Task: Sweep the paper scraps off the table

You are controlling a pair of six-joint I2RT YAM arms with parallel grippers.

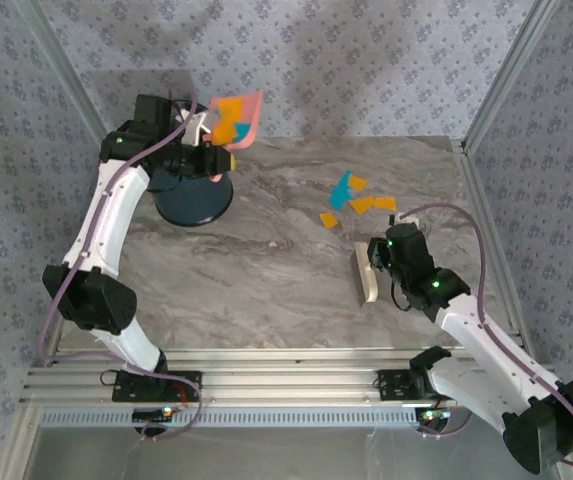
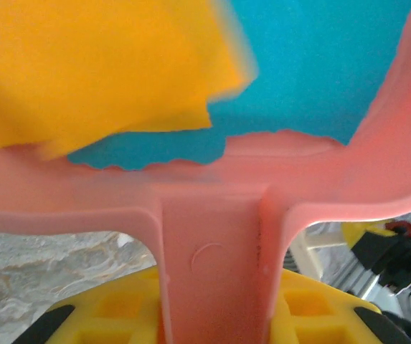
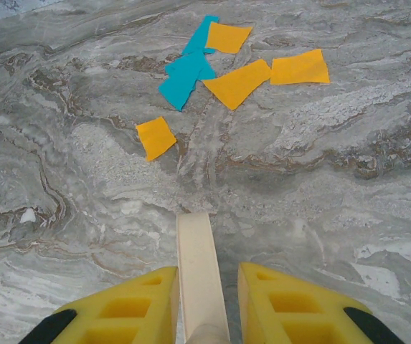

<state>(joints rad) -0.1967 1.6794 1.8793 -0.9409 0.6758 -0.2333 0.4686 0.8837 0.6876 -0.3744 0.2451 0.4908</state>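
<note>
A: What can't you make out?
B: The dark bin (image 1: 194, 200) sits half behind my left arm; I can't see into it; the brush (image 3: 199, 265) is cut off under my right gripper (image 3: 206, 301), which is clamped on it.
A: And the dustpan (image 1: 254, 100)?
B: My left gripper (image 2: 216, 304) grips its handle; orange and teal scraps (image 2: 105, 64) lie in it; more scraps (image 3: 219, 72) lie on the table (image 3: 320, 215), beyond the brush.

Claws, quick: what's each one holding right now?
Left claw: closed on the pink dustpan handle.
Right claw: closed on the cream brush handle.
</note>
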